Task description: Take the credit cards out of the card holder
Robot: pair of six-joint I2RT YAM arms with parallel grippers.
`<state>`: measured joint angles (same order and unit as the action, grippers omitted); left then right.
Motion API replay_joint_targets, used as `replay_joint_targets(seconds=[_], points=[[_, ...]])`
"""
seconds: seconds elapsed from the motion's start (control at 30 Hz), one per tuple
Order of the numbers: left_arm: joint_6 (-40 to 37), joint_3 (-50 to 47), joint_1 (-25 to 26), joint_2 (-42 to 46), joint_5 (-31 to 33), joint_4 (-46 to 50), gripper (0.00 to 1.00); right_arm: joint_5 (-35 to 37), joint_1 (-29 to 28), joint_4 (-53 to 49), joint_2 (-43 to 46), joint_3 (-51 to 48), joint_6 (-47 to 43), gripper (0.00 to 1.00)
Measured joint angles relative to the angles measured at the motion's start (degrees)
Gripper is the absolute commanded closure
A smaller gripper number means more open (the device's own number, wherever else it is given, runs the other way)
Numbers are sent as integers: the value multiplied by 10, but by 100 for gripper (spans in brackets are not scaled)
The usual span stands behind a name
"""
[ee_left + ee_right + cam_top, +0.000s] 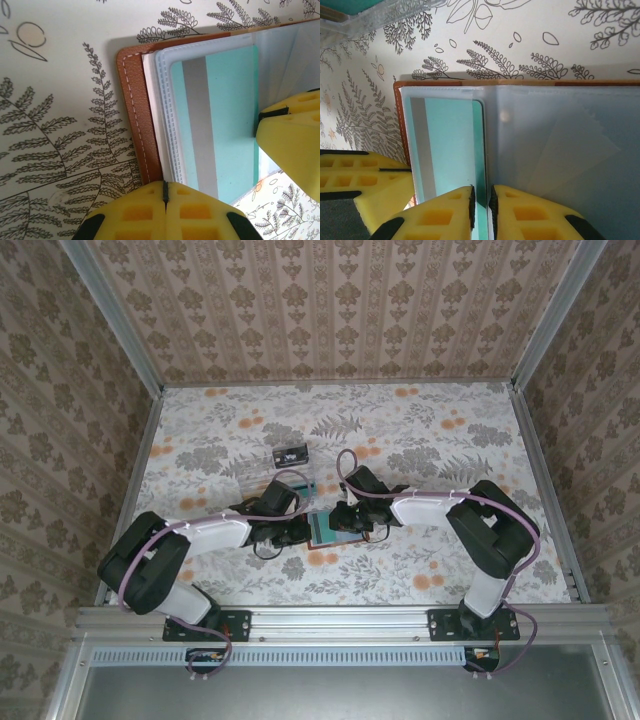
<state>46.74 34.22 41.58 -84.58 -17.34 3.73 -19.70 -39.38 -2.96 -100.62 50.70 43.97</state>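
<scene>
Seemingly nothing is out yet: I am seeing the teal card (451, 150) sitting inside the open card holder (325, 530), which is lying between both arms. My right gripper (481, 194) is partly open around that card's edge, and my left gripper (165, 189) is pressing together at the holder's leather border.

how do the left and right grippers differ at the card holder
The left gripper is shut, pinching the brown cover edge of the card holder; the right gripper shows a narrow gap between its fingers around the edge of the teal card. The left sits at the holder's outer edge, the right further in. Both have yellow fingers and meet the open holder.
</scene>
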Motion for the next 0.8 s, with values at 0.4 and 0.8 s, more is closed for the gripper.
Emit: replay_joint_targets(seconds=[0.4,0.8], points=[[1,4,1,-4,1,1,100,-5,0,0,-3,0,13,100],[1,5,4,-3,7,3,100,5,16,-22,35,-12,8,100]])
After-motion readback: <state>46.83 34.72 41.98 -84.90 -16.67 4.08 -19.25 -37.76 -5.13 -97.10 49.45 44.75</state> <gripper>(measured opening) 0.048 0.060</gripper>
